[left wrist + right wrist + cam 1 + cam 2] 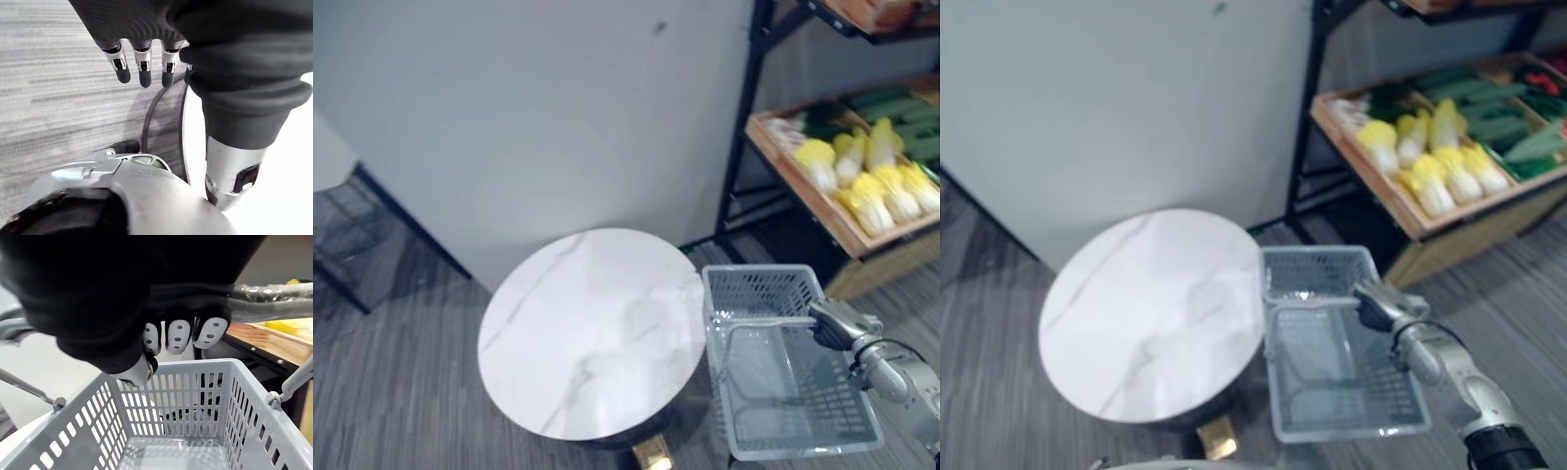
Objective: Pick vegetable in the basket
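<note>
Basket (759, 292) lengthwise away (right hand (837, 325) gripping).

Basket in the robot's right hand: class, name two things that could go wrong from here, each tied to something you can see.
1. The basket is held by its handle in the right hand, close beside the round table; a swing could knock it against the table's edge.
2. The cabbages lie in a wooden tray further off, past a black post; the open left hand might clip that post when reaching.
</note>
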